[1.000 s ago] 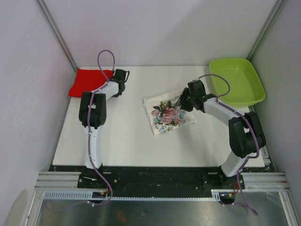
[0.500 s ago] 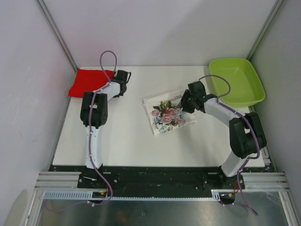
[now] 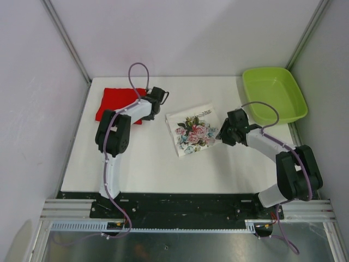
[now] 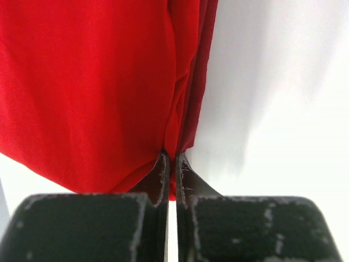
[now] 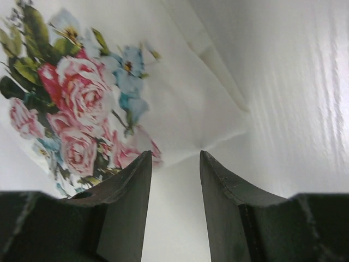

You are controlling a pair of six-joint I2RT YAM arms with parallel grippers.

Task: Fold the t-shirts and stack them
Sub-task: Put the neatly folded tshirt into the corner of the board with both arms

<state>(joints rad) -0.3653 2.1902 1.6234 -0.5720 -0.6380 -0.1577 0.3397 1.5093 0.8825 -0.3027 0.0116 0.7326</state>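
Observation:
The red t-shirt (image 3: 117,102) lies folded at the back left of the table. My left gripper (image 3: 158,101) is shut on its right edge; in the left wrist view the red t-shirt (image 4: 87,82) is pinched between the tips of the left gripper (image 4: 170,157). The white t-shirt (image 3: 194,130) with a flower print lies folded in the middle. My right gripper (image 3: 222,133) stands open at its right corner. In the right wrist view the corner of the white t-shirt (image 5: 163,82) lies just beyond the tips of the right gripper (image 5: 175,156), with nothing between them.
A lime-green tray (image 3: 274,95) sits at the back right corner. White walls and metal frame posts close in the table on three sides. Bare white tabletop (image 3: 147,169) stretches along the near side.
My left gripper has shut on the red t-shirt's edge and pulled it to the right. My right gripper has come down at the white t-shirt's right corner.

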